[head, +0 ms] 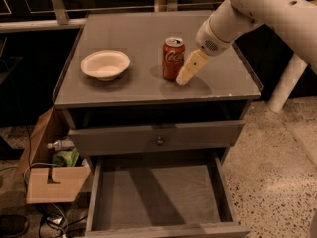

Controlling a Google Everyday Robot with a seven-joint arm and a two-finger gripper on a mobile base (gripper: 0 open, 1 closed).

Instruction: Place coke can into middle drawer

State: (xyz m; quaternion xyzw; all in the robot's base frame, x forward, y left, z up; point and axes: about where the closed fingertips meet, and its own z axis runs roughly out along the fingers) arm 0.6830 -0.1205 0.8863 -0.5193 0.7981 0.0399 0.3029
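The red coke can (174, 58) stands upright on the grey cabinet top (148, 38), right of centre. My gripper (187, 70) reaches down from the upper right on the white arm and sits right against the can's right side, well above the cabinet top. The can rests on the top. The middle drawer (156, 195) is pulled wide open at the bottom of the cabinet, and its bare dark-grey floor shows.
A cream round bowl (105, 64) sits on the cabinet top, left of the can. A grey drawer front with a round knob (159, 141) lies above the open drawer. A cardboard box (52, 180) with a bottle and cables stands on the floor at the left.
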